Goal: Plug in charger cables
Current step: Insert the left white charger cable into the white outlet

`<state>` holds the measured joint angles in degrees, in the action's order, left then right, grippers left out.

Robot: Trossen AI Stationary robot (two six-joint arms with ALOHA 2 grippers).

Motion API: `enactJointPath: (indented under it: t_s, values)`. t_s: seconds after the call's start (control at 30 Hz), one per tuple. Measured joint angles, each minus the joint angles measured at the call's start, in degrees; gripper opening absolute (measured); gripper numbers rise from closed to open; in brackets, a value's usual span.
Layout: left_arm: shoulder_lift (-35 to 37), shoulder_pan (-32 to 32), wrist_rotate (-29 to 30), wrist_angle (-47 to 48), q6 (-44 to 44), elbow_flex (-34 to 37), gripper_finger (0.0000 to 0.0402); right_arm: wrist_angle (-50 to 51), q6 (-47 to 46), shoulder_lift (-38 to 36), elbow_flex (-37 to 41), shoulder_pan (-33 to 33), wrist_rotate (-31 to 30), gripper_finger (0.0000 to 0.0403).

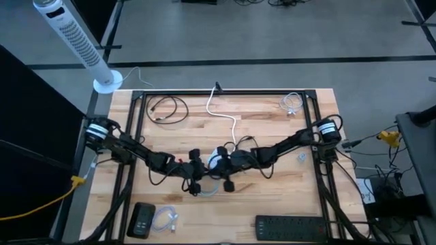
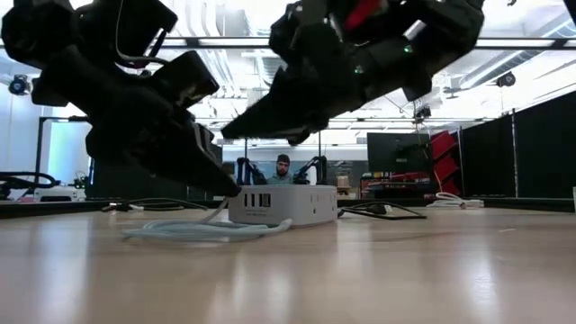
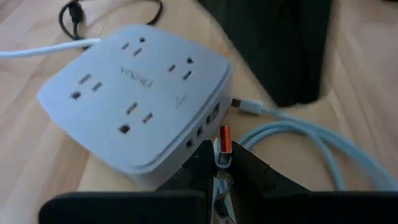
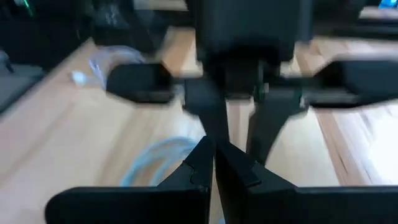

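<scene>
The white socket cube [image 3: 137, 93] sits mid-table [image 1: 216, 159], its thick white cord running to the far edge. My left gripper [image 3: 222, 163] is at the cube's port side, shut on a USB plug [image 3: 224, 139] with an orange tongue. A pale blue charger cable [image 3: 305, 134] lies looped on the table beside the cube, one small plug [image 3: 249, 107] at the cube's side. My right gripper [image 4: 214, 158] is shut, hovering just above the cube in the low view [image 2: 227, 135] and holding nothing. My left gripper pinches the USB plug's body [image 3: 222, 157] between its two fingertips. The orange-tongued end sticks out past the fingers toward the cube's row of side ports, just short of them. The fingers slant down from the table's left. The plug's thin pale cord trails back between them.
A black cable coil [image 1: 167, 109] and a white coil [image 1: 291, 103] lie near the far edge. A black box [image 1: 141, 219] with another white cable [image 1: 165, 219] and a long black power strip [image 1: 293, 228] sit at the near edge. A person shows in the room behind.
</scene>
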<state>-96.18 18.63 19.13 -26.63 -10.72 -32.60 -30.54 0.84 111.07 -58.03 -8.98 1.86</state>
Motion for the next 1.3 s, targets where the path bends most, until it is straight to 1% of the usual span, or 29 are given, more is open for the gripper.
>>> enactJointPath:
  t_s: [0.1, 0.17, 0.43, 0.5, 0.6, 0.83, 0.97, 1.1, 1.2, 1.3]
  values:
    - [0.6, 0.3, 0.0, 0.1, 0.7, 0.2, 0.0021, 5.0, 1.4, 1.1, -2.5, 0.0, -2.0, 0.0000]
    - [0.7, 0.4, 0.4, 0.3, 0.8, 0.1, 0.0021, 8.0, 1.9, 1.2, -3.8, 0.0, -2.1, 0.0000]
    - [1.0, 0.6, 1.5, -0.2, 0.8, 0.3, 0.0021, 10.7, 3.1, 0.9, -4.4, -0.3, -3.3, 0.0000]
    - [1.0, 0.6, 1.5, -0.2, 0.8, 0.3, 0.0021, 11.0, 2.9, 0.9, -4.4, -0.3, -3.5, 0.0006]
    - [1.0, 0.6, 1.6, -0.2, 0.8, 0.4, 0.0021, 11.1, 2.7, 0.9, -4.3, -0.3, -3.4, 0.0032]
    - [1.0, 0.5, 2.0, -0.2, 0.6, 0.4, 0.0021, 11.9, 2.7, 0.4, -4.4, -0.4, -2.9, 0.0119]
    - [1.0, 0.5, 2.0, -0.4, 0.6, 0.4, 0.0021, 13.6, 2.0, -0.4, -4.4, -0.4, -2.9, 0.0143]
    - [1.0, 0.6, 1.1, -0.4, 0.6, 0.4, 0.0021, 14.3, 2.0, -1.6, -4.4, -0.6, -3.8, 0.0148]
    - [1.0, 0.8, 0.7, -1.0, 0.6, 0.4, 0.0021, 14.1, 1.7, -2.2, -4.5, -0.4, -4.9, 0.0140]
    - [1.0, 0.9, 1.0, -1.5, 0.6, 0.4, 0.0021, 15.2, 1.3, -2.3, -4.5, -0.5, -7.3, 0.0130]
